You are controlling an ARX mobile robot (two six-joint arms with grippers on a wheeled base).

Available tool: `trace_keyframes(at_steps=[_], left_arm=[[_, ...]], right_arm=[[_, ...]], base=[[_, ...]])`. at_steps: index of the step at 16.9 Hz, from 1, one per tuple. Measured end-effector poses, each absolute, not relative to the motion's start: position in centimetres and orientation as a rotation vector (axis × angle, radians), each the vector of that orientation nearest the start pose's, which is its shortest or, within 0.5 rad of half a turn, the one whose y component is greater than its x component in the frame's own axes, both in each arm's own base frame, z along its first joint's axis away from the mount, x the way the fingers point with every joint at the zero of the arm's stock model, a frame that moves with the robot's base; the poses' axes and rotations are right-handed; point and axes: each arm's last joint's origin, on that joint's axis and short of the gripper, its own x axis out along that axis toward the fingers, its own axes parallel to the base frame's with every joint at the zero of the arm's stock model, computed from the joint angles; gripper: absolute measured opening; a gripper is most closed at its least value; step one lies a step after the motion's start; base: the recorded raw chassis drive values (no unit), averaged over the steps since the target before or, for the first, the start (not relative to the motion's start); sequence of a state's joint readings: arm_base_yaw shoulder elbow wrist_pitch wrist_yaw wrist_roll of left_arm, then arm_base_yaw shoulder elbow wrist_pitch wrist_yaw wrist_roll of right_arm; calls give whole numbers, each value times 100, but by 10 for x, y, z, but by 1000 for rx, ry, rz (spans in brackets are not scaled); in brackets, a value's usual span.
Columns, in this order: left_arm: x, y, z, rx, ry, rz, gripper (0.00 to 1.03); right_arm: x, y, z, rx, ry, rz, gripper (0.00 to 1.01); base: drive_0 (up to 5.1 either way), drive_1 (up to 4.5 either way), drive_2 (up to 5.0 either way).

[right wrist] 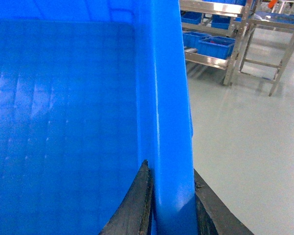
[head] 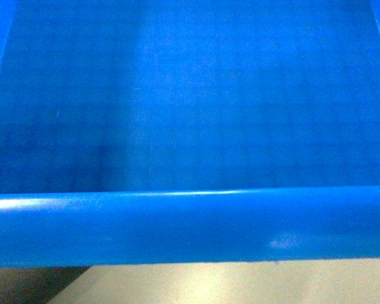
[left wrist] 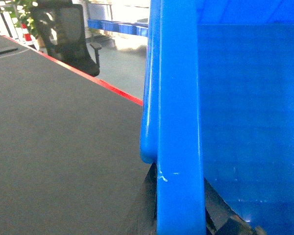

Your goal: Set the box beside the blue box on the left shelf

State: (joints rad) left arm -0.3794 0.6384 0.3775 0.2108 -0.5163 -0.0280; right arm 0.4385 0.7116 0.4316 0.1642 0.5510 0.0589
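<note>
Both sets of fingers pinch the box [head: 190, 228] rim: left fingers [left wrist: 179, 215] and right fingers [right wrist: 171, 205], at 6 o'clock.

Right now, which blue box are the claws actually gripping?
The large blue crate filling every view; both claws clamp its rim. The smaller blue bins sit untouched on the metal rack.

The box [head: 190, 126] filled the view ahead; open grey floor [right wrist: 245, 137] lay right, metal shelving [right wrist: 220, 44] beyond.
</note>
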Motion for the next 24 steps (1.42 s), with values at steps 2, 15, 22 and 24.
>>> trace_keyframes(at_steps=[2, 15, 22, 24], left_arm=[[147, -43, 251, -6, 43, 138, 8], [147, -43, 251, -6, 44, 138, 8], [147, -43, 251, -6, 43, 138, 8], [147, -43, 251, -6, 43, 138, 8]], right_arm=[[155, 56, 255, 4, 98, -116, 12], [155, 56, 255, 4, 98, -116, 12], [155, 56, 255, 4, 99, -116, 12], [155, 56, 255, 4, 99, -116, 12]], base=[[-151, -151, -151], [-164, -164, -164], [-165, -165, -165], [-155, -155, -155]])
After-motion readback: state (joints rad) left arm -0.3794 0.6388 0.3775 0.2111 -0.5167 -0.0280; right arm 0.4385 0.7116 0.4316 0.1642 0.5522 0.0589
